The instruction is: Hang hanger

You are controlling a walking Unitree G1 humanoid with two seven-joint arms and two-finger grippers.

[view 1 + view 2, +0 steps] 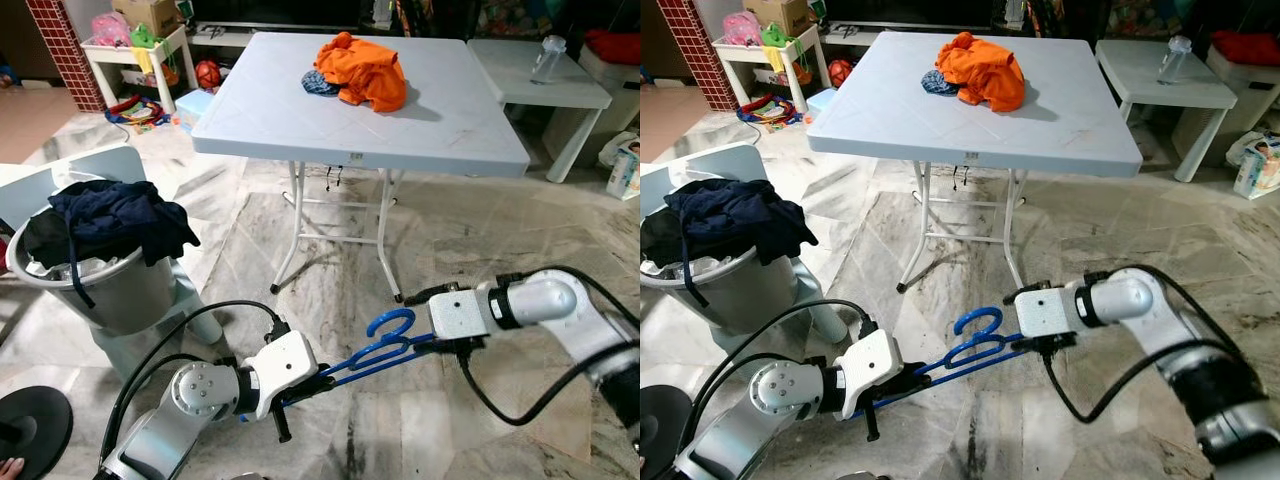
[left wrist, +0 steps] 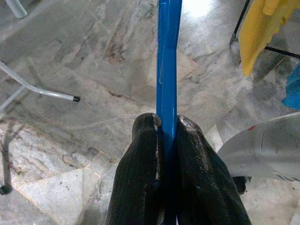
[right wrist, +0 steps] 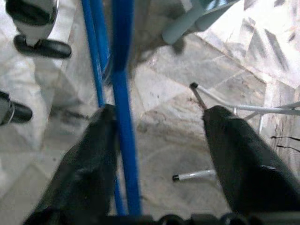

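A blue plastic hanger is held low above the marble floor, its hook pointing up. My left gripper is shut on one end of it; in the left wrist view both black fingers clamp the blue bar. My right gripper is at the hanger's other end, just past the hook. It is open: in the right wrist view the blue bar runs between the spread fingers, close against one of them and well apart from the other.
A white folding table stands ahead with an orange garment on it; its legs are just beyond the hanger. A grey basket of dark clothes stands at my left. A low white table stands at the back right.
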